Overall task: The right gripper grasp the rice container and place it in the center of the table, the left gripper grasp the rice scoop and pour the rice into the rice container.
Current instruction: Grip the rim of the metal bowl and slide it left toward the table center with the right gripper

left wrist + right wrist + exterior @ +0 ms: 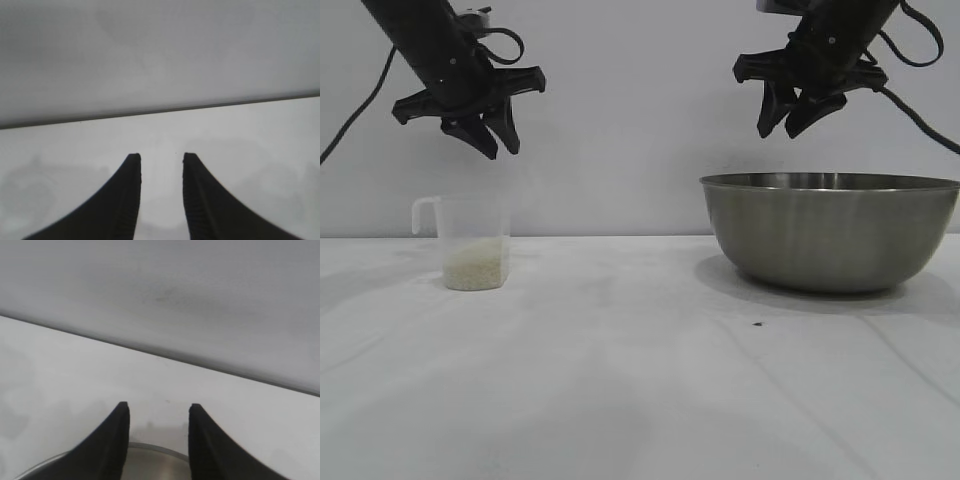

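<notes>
In the exterior view, the rice scoop [475, 243] is seen standing upright on the left part of the table [620, 380], with its handle turned toward the left edge of that view and a shallow layer of rice [476, 265] at its bottom. The rice container [830, 230] is seen resting on the right side of the table, well apart from the scoop and not at the centre. A small dark speck [758, 323] is visible on the tabletop in front of the container.

The left gripper [490, 135] is held in the air above the scoop, clear of its rim, with the fingers pointed downward and parted by a narrow gap; nothing is held between them. The right gripper [798, 115] is held above the left portion of the container's rim, also clear of it, its fingers parted a little wider and likewise empty.

In the left wrist view, only the two dark fingers [122, 200], bare tabletop and the far wall are shown; the scoop is not caught there. In the right wrist view, a curved stretch of the container's rim [150, 447] is shown just beneath the parted fingers [112, 440], a relation that is less plainly given from outside.
</notes>
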`<state>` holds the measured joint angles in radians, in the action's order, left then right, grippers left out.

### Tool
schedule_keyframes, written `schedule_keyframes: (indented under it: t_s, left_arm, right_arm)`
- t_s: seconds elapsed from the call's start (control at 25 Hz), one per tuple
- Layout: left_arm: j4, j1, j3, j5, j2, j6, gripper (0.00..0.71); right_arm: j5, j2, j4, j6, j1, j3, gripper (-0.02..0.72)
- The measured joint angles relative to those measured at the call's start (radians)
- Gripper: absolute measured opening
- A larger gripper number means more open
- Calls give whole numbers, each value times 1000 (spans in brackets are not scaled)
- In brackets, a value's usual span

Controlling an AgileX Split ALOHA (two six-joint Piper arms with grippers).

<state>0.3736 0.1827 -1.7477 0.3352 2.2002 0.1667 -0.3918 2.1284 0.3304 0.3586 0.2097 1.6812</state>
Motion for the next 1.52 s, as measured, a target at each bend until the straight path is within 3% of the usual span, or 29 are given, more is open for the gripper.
schedule_keyframes:
  t_s: [0.48, 0.6, 0.92, 1.08, 1.24, 1.52]
  left_arm:
    - [0, -4, -2, 9, 0, 0, 160]
    - [-4, -4, -12, 40, 0, 2, 160]
    - [-21, -4, -17, 55, -20, 2, 160]
    - [-24, -4, -18, 55, -29, 4, 160]
    - [-24, -4, -18, 62, -29, 4, 160]
    - [-30, -4, -18, 83, -29, 4, 160]
  right_arm:
    - [-17, 0, 0, 0, 0, 0, 224]
    - [-93, -9, -4, -2, -8, 0, 224]
    - [-403, -128, -36, -4, -113, 2, 224]
    - [-533, -140, -84, -4, -158, 0, 224]
    - [-579, -104, -124, -5, -161, -35, 224]
    - [-587, -28, -160, -30, -167, -37, 224]
